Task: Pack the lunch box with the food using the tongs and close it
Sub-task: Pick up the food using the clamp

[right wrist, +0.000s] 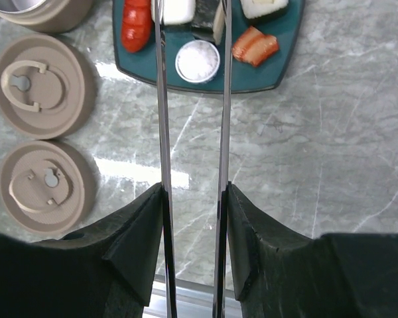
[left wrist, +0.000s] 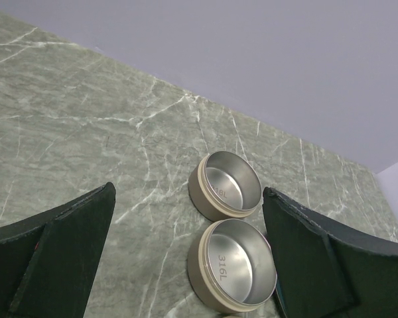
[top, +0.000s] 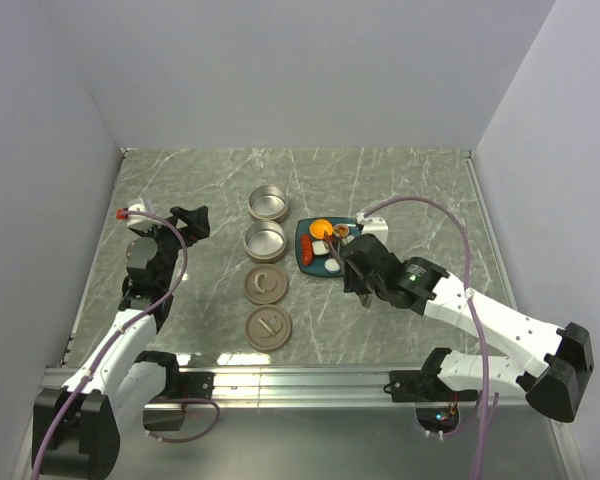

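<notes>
Left: the left gripper (top: 194, 221) is hovering over the grey marbled table (top: 180, 180), jaws standing wide apart and holding nothing. In its wrist view the two containers are lying just ahead of its fingers.

Centre: the far steel container (top: 269, 204) and the near steel container (top: 265, 241) are sitting upright, side by side, both showing bare metal inside. A tan lid (top: 264, 286) and a second lid (top: 269, 327) are lying flat on the table nearer the arms, off the containers.

Right: all food is sitting on the teal plate (right wrist: 278, 66), just right of the containers: orange ball (top: 321, 227), red sausage piece (right wrist: 136, 26), white cube (right wrist: 176, 8), round white-topped piece (right wrist: 198, 59), orange striped piece (right wrist: 255, 46). The right gripper (right wrist: 194, 192) is clamping the tongs (right wrist: 160, 99) from outside, its fingers pressing both arms; the arms are running parallel with a gap between them, reaching over the plate. A dark-wrapped piece (right wrist: 204, 20) is lying between them. The tips are passing beyond the frame edge, so contact cannot be told.

Judgement: the first pick is in hand and nothing is packed. The next move calls for squeezing onto one piece, lifting it clear, carrying it left over a container and releasing.
</notes>
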